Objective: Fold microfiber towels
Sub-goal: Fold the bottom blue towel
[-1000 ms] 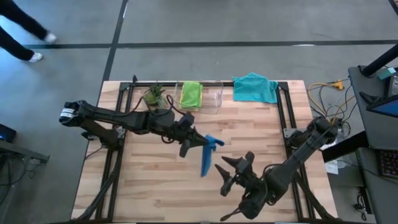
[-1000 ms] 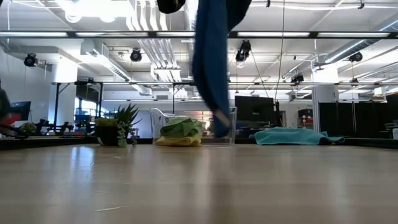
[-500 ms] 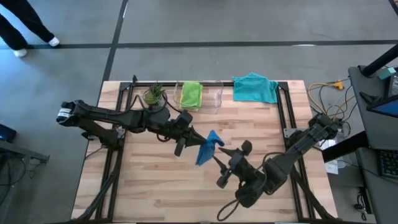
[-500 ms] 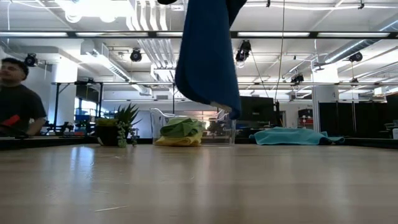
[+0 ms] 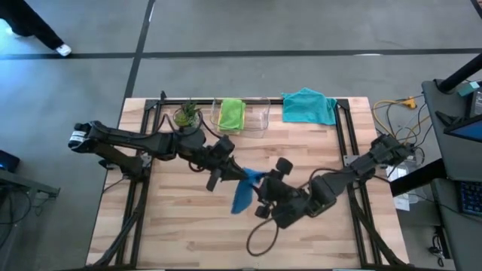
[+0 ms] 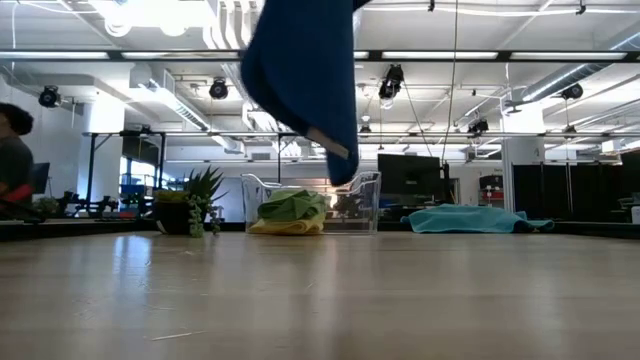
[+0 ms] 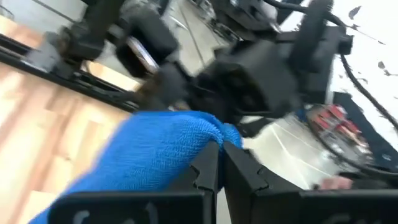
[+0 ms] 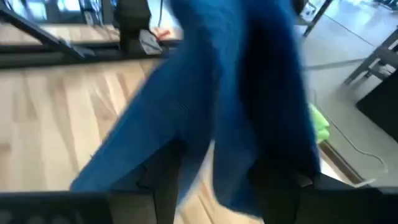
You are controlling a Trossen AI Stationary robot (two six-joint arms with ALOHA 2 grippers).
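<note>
landmark: clear plastic bin [image 5: 245, 115] at the far edge of the pale wooden slat table [image 5: 173, 226].

left gripper [image 5: 226, 167], toward the table's middle from the bin, fingers pressed together on the top corner of the dark blue microfiber towel [image 5: 242, 194]. towel hangs off the tabletop, lower edge clear of the wood in the low view [image 6: 300, 85].

right gripper [image 5: 265, 197] just beside the hanging blue cloth, on the near side from the bin. its two dark fingers [image 8: 163, 174] stand apart with cloth draped between and over them; whether they actually pinch it is hard to tell, view smeared.

lime green microfiber towel [image 5: 231, 114] folded inside the bin, a yellow cloth [image 6: 285, 227] under it. teal microfiber towel [image 5: 309, 105] rumpled on the table beside the bin, toward the right arm. small green potted plant [image 5: 187, 115] on the bin's other side.
</note>
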